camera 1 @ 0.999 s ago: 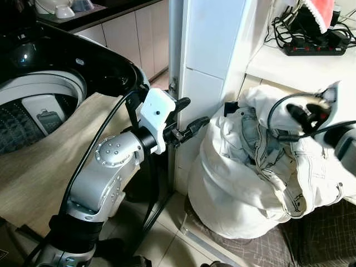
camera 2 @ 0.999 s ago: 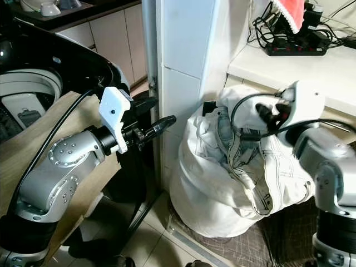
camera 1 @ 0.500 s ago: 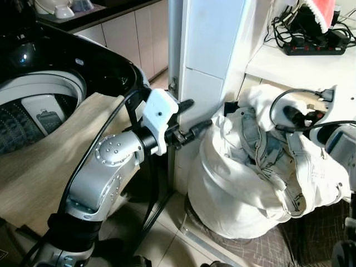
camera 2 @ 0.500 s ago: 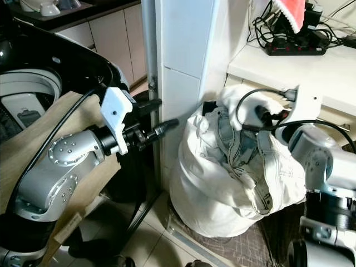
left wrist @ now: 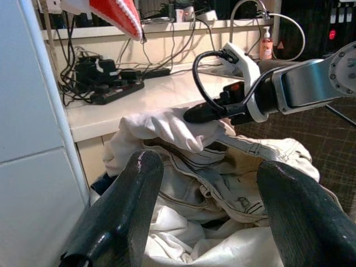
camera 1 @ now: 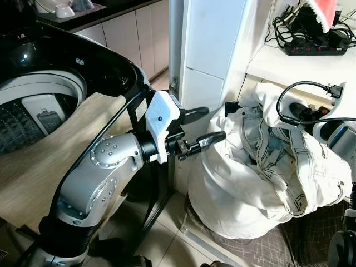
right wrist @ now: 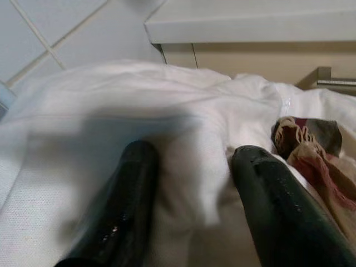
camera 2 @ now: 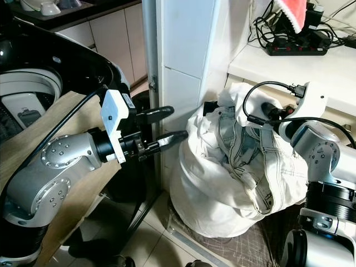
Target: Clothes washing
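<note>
Since a second ago the left gripper has reached toward 3 o'clock, its open fingers now nearer the white laundry bag, while the right gripper has dropped onto the white garment atop the pile.

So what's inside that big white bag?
The white bag is stuffed with clothes: pale jeans and a white garment on top, where the right pincer is. Whatever lies deeper is covered.

Head downward; wrists toward laundry bag
</note>
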